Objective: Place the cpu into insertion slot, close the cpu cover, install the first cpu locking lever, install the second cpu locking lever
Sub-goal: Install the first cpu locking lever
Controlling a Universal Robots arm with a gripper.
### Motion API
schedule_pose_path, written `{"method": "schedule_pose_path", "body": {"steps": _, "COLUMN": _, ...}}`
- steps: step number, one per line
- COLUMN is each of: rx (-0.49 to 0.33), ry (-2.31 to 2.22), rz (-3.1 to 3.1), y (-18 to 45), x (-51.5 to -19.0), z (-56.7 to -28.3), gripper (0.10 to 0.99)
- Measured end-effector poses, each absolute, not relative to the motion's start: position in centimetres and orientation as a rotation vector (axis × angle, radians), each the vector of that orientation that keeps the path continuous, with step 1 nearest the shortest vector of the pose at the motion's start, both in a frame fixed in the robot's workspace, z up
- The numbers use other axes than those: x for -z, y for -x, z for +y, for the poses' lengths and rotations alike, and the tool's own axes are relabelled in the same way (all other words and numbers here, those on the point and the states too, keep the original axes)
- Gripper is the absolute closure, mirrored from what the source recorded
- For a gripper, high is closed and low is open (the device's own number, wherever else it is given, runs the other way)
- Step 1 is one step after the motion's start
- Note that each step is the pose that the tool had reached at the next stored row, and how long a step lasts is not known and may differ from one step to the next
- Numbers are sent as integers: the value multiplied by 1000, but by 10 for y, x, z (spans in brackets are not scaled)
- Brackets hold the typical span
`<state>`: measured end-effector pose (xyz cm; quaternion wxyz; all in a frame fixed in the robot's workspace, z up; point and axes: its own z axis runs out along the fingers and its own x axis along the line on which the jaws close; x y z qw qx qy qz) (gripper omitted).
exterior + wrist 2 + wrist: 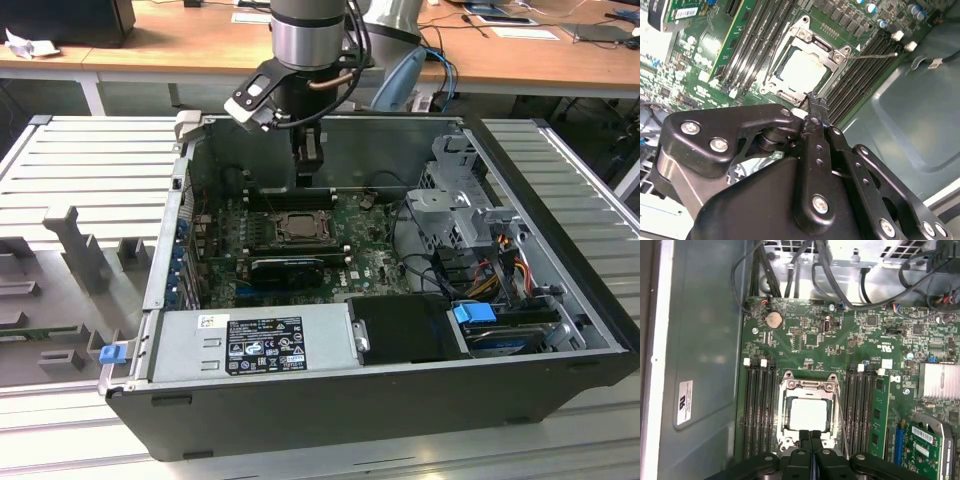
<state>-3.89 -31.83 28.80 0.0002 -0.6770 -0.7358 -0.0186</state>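
The cpu (809,412) lies flat in the insertion slot (808,415), its pale metal top showing through the window of the cpu cover (807,386), which rests down over it. In the second wrist view the cpu (802,67) sits inside the cover frame (816,44). A thin wire locking lever (841,420) runs along one side of the socket and sticks out past it (875,56). My gripper (810,434) is shut with nothing between its fingers, its tips just over the socket's near edge (812,97). In the exterior view the gripper (308,168) hangs above the socket (300,228).
Long black memory slots (757,410) flank the socket on both sides. A green memory module stands in front of it. Cables (790,270) and a drive cage (455,200) crowd the case's right end; the steel case wall (700,365) stands close by.
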Motion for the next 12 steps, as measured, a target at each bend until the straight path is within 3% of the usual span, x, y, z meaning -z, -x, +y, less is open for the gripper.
{"method": "schedule_pose_path", "body": {"steps": 12, "rx": 59, "ry": 2041, "rz": -2385, "y": 39, "x": -287, "z": -318, "gripper": 980}}
